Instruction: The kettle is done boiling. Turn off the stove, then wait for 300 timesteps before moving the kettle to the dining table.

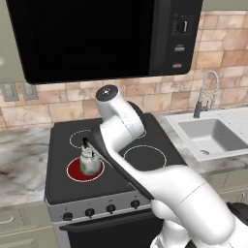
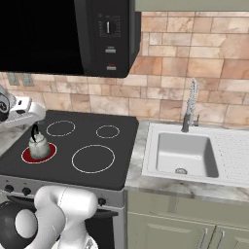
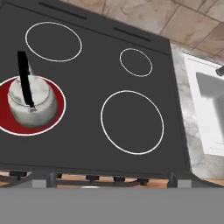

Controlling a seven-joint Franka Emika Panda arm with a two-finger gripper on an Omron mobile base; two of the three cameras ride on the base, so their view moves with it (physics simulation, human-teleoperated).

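step: turn off stove (image 1: pixel 145 140) | kettle (image 1: pixel 89 161) on front-left burner (image 3: pixel 8 120) (glowing red, still on) | pincer: spread wide, holding nothing | advice: lower to the knobs (image 1: pixel 111 209), pick the one for that burner, grip squarely, turn

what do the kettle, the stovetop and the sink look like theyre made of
Kettle: likely dull pale metal with soft sheen; its handle is matte black, maybe plastic.
Stove top: glossy black glass, flat with printed white rings.
Sink: pale grey, matte; steel or composite, unclear in this render.
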